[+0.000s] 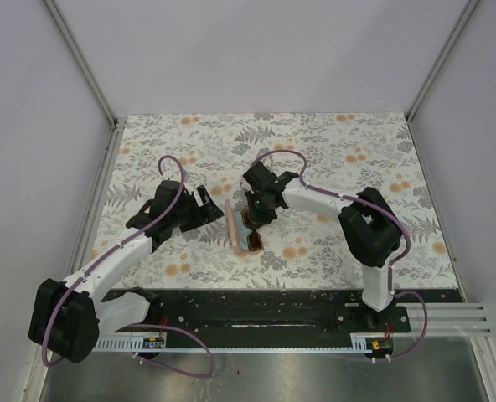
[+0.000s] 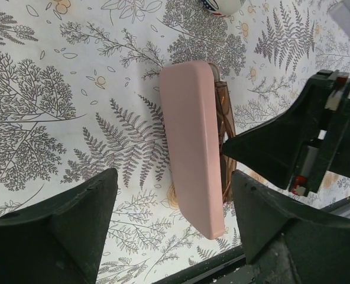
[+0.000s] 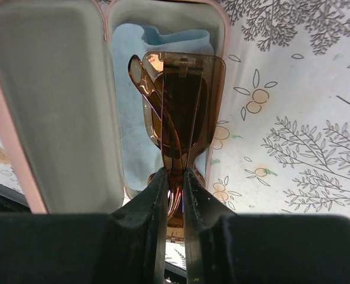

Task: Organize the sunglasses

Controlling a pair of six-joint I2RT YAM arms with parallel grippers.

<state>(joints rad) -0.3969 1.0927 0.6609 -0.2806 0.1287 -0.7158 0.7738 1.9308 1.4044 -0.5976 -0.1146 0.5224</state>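
Gripping one brown sunglasses pair [image 3: 181, 112], right hand [image 3: 175, 177] overhangs one case [image 3: 51, 106].

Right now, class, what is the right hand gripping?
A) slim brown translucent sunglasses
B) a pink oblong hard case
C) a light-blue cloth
A: the right hand is pinched shut on the slim brown translucent sunglasses, above the open pink oblong hard case.

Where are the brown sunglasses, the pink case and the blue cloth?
brown sunglasses [image 3: 184, 118]: right wrist view, on a brown lens.
pink case [image 2: 190, 148]: left wrist view, on its smooth outer shell.
blue cloth [image 3: 130, 41]: right wrist view, on its top part inside the case.
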